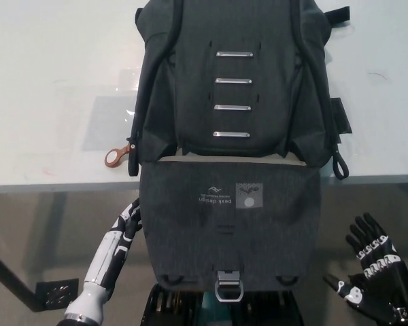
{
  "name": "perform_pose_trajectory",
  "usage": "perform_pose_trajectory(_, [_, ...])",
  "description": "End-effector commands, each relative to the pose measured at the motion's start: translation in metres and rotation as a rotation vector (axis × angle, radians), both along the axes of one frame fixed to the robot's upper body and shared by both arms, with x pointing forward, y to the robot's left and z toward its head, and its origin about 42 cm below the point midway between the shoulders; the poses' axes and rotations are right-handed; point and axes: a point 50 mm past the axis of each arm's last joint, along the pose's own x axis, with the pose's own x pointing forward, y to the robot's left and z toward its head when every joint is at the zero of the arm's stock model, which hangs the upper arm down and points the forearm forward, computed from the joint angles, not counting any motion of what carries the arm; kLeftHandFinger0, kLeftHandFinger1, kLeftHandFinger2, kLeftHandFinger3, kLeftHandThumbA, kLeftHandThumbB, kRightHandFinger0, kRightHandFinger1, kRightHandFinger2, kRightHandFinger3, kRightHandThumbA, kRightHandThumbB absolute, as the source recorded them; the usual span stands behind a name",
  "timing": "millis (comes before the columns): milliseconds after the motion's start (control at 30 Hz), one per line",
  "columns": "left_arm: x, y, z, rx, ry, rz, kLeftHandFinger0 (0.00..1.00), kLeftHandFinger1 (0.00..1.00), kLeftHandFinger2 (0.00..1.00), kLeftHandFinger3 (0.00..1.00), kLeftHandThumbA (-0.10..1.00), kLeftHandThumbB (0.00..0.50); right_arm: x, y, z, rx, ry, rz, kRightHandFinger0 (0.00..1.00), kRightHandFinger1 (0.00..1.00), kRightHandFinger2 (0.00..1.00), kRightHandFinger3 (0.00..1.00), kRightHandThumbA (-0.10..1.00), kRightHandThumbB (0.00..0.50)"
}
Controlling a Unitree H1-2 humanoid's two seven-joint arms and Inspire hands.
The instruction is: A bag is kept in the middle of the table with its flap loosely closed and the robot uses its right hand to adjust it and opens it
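A dark grey bag (234, 81) lies in the middle of the pale table (47, 88), with four metal latch bars down its front. Its flap (230, 224) hangs open over the table's near edge, a metal buckle (230, 286) at the flap's end. My black right hand (372, 270) is at the lower right, below the table edge and apart from the flap, fingers spread and holding nothing. My white left hand (128, 219) rests at the lower left beside the flap's left edge, partly hidden behind it.
An orange ring pull (114, 157) on a strap lies on the table left of the bag. Black straps (339, 136) stick out at the bag's right side. The floor below shows a table leg foot (56, 293).
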Motion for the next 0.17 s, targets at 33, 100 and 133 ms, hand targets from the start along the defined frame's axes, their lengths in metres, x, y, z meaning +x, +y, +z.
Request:
perform_pose_trajectory(33, [0.0034, 0.0024, 0.0110, -0.002, -0.040, -0.005, 1.00, 1.00, 1.00, 1.00, 1.00, 0.298, 0.0091, 0.0010, 0.0082, 0.010, -0.050, 0.045, 1.00, 1.00, 1.00, 1.00, 1.00, 0.394])
perform_pose_trajectory(100, [0.0037, 0.0017, 0.0113, -0.006, -0.041, -0.007, 1.00, 1.00, 1.00, 1.00, 1.00, 0.291, 0.0091, 0.0007, 0.0078, 0.012, -0.048, 0.041, 1.00, 1.00, 1.00, 1.00, 1.00, 0.383])
perform_pose_trajectory(133, [0.0037, 0.0017, 0.0113, -0.006, -0.041, -0.007, 1.00, 1.00, 1.00, 1.00, 1.00, 0.291, 0.0091, 0.0007, 0.0078, 0.012, -0.048, 0.041, 1.00, 1.00, 1.00, 1.00, 1.00, 0.383])
